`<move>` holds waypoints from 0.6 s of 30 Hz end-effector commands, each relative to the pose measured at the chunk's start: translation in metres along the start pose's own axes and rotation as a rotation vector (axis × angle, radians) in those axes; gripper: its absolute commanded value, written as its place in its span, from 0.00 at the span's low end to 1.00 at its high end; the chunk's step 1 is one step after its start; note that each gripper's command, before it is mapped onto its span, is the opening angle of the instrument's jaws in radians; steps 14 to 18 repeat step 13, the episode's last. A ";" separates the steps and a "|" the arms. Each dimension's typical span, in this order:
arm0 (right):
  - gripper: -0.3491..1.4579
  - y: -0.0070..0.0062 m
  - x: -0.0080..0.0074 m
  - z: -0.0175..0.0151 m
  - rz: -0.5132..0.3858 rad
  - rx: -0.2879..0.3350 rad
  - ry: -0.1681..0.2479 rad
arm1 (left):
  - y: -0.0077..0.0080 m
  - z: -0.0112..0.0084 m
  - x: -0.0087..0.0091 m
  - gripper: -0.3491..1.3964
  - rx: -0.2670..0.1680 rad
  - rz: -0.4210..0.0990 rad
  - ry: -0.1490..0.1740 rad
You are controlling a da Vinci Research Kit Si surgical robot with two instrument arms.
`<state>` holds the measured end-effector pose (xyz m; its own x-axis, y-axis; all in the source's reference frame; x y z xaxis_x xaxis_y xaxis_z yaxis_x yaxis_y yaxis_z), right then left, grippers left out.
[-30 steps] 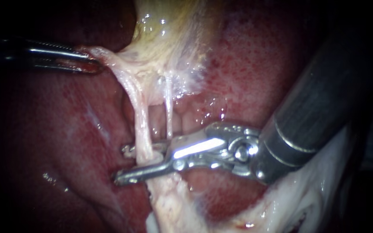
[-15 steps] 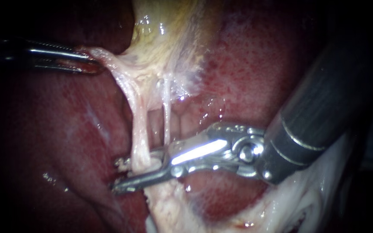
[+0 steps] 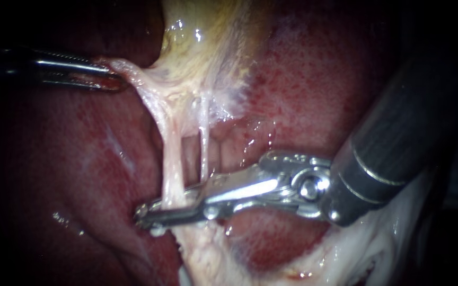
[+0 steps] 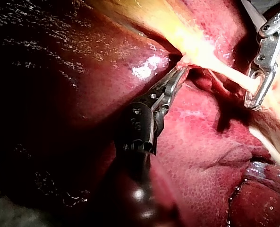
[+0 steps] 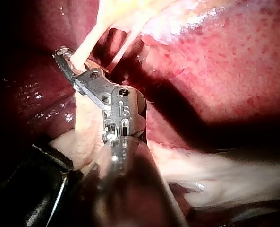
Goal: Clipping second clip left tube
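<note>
Liver (image 3: 96, 159) backdrop. Left instrument (image 3: 116, 80) end effector grips gallbladder (image 3: 202, 47), tensioning the tubes; right instrument (image 3: 145, 214) end effector clenched across left tube (image 3: 172, 159), probably mid-clipping.

Three close views, shared left tube (image 3: 172, 175)

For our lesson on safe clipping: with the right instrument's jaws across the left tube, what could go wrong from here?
1. The right instrument clamps the left tube close beside the thin right tube; it may catch that too.
2. The left instrument holds the tissue taut; a slip could shift the tube in the jaws.
</note>
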<state>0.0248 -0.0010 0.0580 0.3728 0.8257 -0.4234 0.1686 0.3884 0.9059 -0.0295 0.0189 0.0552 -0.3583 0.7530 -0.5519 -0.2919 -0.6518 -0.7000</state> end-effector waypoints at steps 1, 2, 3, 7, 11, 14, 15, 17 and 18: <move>0.00 0.0000 0.0000 -0.0001 0.002 -0.001 0.001 | 0.0000 0.0000 0.0000 0.00 0.000 0.000 0.000; 0.00 0.0000 0.0000 -0.0001 0.002 -0.001 0.001 | 0.0000 0.0000 0.0000 0.00 0.000 0.000 0.000; 0.00 0.0000 0.0000 -0.0001 0.002 -0.001 0.001 | 0.0000 0.0000 0.0000 0.00 0.000 0.000 0.000; 0.00 0.0000 0.0000 -0.0001 0.002 -0.001 0.001 | 0.0000 0.0000 0.0000 0.00 0.000 0.000 0.000; 0.00 0.0000 0.0000 -0.0001 0.002 -0.001 0.001 | 0.0000 0.0000 0.0000 0.00 0.000 0.000 0.000; 0.00 0.0001 0.0000 -0.0001 0.002 -0.001 0.001 | 0.0000 0.0000 0.0001 0.00 0.000 0.000 0.000; 0.00 0.0001 0.0000 -0.0001 0.002 -0.001 0.001 | 0.0000 0.0000 0.0001 0.00 0.000 0.000 0.000; 0.00 0.0001 0.0000 -0.0001 0.002 -0.001 0.001 | 0.0000 0.0000 0.0001 0.00 0.000 0.000 0.000; 0.00 0.0001 0.0000 -0.0001 0.002 -0.001 0.001 | 0.0000 0.0000 0.0001 0.00 0.000 0.000 0.000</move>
